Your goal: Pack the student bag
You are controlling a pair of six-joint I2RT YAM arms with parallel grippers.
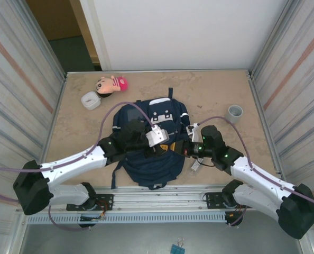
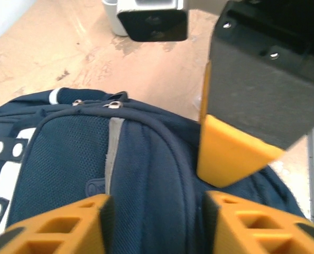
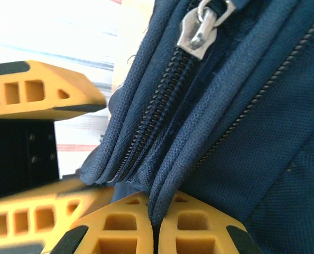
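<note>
So far, little of the packing looks done. The student bag [image 1: 146, 164] lies flat at the middle of the table [image 1: 210, 90], its top toward 12 o'clock, away from the arm bases. Loose things lie out around it. A doll with a pink cap [image 1: 112, 83] is at about 11 o'clock from the bag. A small white tub [image 1: 90, 100] sits at 10 o'clock and a grey cup [image 1: 234, 111] at 2 o'clock. A small clear object [image 1: 195, 166], too small to identify, lies just beside the bag at 4 o'clock. Whether anything is already inside cannot be told.

In the right wrist view the zipper [image 3: 157, 116] runs meshed below its silver pull [image 3: 202, 26], so this compartment appears closed along the stretch that shows.

Both grippers meet at the bag's 3 o'clock side. The right gripper [image 3: 157, 233] has its jaws pressed together on a ridge of navy piping beside that zipper, pinching the fabric. The left gripper [image 2: 157, 222] hovers over the bag with its jaws spread and the navy panel showing between them, holding nothing.

By my reading, the work is at the opening step. One arm pins the fabric so the other can go for a zipper pull. Opening the bag, loading the loose items and zipping up are all left.
</note>
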